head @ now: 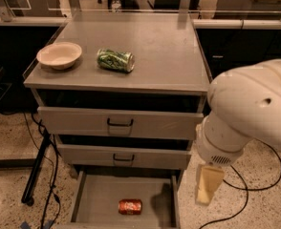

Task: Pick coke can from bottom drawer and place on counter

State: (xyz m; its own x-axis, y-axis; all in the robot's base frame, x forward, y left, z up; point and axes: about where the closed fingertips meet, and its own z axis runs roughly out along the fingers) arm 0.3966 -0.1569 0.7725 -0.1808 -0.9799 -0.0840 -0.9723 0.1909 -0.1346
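Coke can point(130, 206) lies in bottom drawer point(98, 202), gripper point(208, 189) outside.

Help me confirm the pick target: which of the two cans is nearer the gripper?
The red coke can, lying in the open bottom drawer, level with the gripper hanging beside that drawer. The green can lies higher, on the counter.

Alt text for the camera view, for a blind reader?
A coke can lies on its side in the open bottom drawer, with the gripper hanging outside it, to the right. A bowl and a green can sit on the counter.
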